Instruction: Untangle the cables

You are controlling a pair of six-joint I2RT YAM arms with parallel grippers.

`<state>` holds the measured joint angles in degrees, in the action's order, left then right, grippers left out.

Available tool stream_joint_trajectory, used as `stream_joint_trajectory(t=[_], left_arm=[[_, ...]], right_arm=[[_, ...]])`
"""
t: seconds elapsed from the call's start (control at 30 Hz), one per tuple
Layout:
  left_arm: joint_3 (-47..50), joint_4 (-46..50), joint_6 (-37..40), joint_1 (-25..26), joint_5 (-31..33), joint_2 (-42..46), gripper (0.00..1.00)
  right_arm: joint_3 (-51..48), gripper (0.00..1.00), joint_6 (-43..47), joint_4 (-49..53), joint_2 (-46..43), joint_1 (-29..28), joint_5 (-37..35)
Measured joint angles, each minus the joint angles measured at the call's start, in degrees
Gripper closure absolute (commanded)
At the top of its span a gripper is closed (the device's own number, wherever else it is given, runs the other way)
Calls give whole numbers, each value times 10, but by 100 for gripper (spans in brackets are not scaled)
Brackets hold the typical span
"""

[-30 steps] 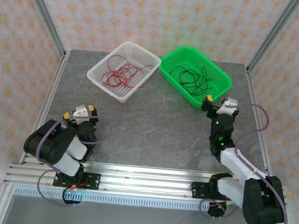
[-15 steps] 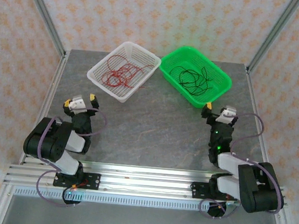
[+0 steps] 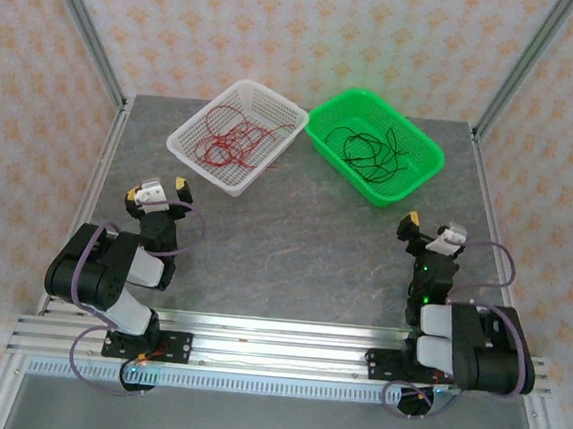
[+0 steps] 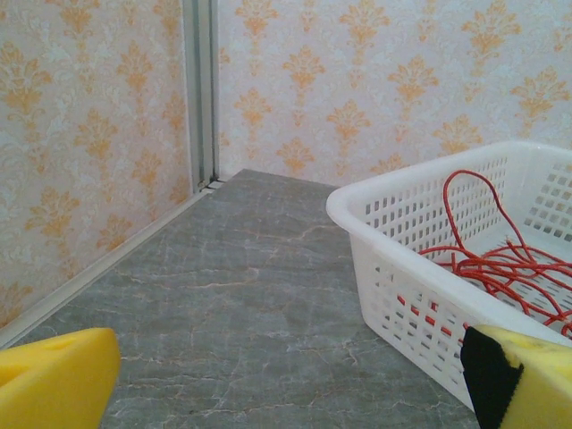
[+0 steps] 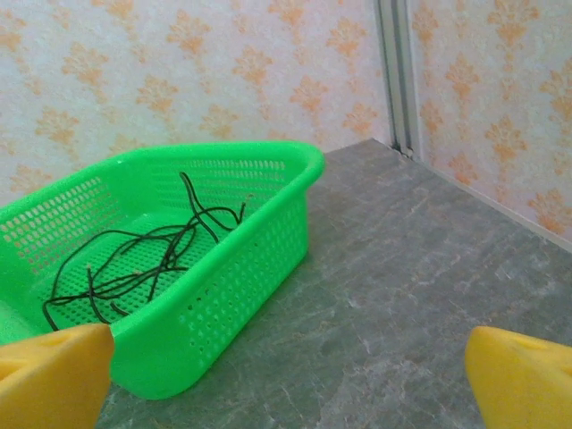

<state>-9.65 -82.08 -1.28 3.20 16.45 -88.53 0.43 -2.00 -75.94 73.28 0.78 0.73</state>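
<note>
Red cables (image 3: 231, 141) coiled loosely inside the white mesh basket (image 3: 200, 169), toward the far edge of the tabletop (image 3: 294, 245), left of its middle. Black cables (image 3: 367, 149) looped inside the green mesh basket (image 3: 410, 183), just beside the white one on its right, also toward the far edge. Each colour in its own basket.

Left gripper (image 3: 155, 191) near the left edge, well apart from the white basket, jaws spread wide and empty. From the left wrist: yellow fingertips (image 4: 54, 375) far apart, white basket ahead to the right, one red loop standing up inside it.

Right gripper (image 3: 434, 227) near the right edge, on the near side of the green basket and apart from it, jaws likewise wide and empty. From the right wrist: green basket ahead to the left, black strands across its floor.
</note>
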Motion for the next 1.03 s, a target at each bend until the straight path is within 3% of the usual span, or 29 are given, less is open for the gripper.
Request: stream_joint_trajectory(t=[0.1,0.23,0.37,1.03], left_arm=[[0,5,0,0,0,0,0],[-2,19,-2,0,0,0,0],[-4,27,-2,0,0,0,0],[-9,41,-4,-10,-11,0,0]], right_arm=[[11,0,15,-55,93,3,47],[89,0,34,12,139,3,96],[132,0,36,34,141,-3,71],[132,0,36,62,141,-10,42]])
